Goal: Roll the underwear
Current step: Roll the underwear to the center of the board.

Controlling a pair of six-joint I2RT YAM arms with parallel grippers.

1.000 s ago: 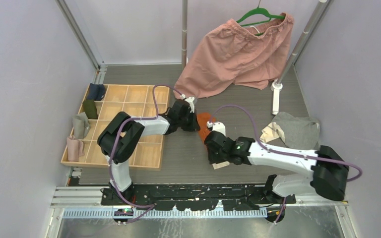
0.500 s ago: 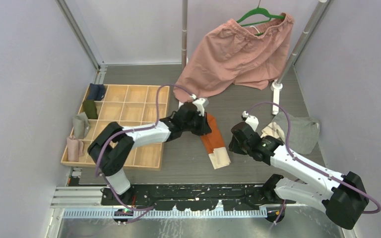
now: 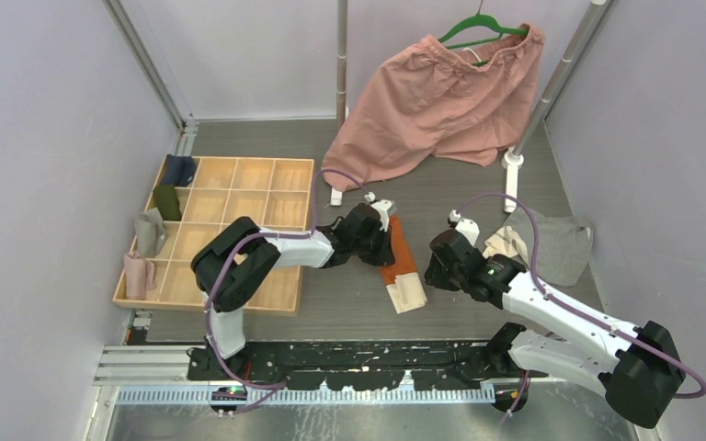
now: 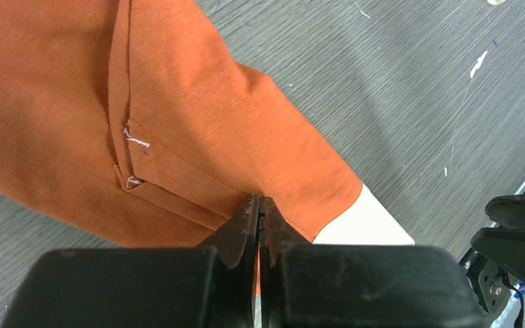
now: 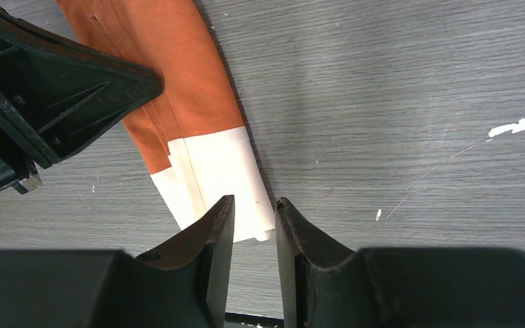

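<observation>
— Underwear, rust-orange [image 3: 403,257]: position?
— Flat on the bench [image 3: 349,299], mid-field. Long folded strip, cream end toward the near edge. Right claw [image 5: 254,201] sits over that cream end, jaws a narrow gap apart, nothing between them.
— Left claw [image 4: 258,199]?
— Farther up the strip. Jaws pressed together, empty, tips at the orange cloth.
— Beyond?
— Grey underwear [image 3: 547,243] crumpled at right, well apart. Wooden tray [image 3: 239,160] at left. Pink shorts [image 3: 441,101] hung far back.

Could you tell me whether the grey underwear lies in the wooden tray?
No, the grey underwear lies on the table, far right of the tray.
</observation>
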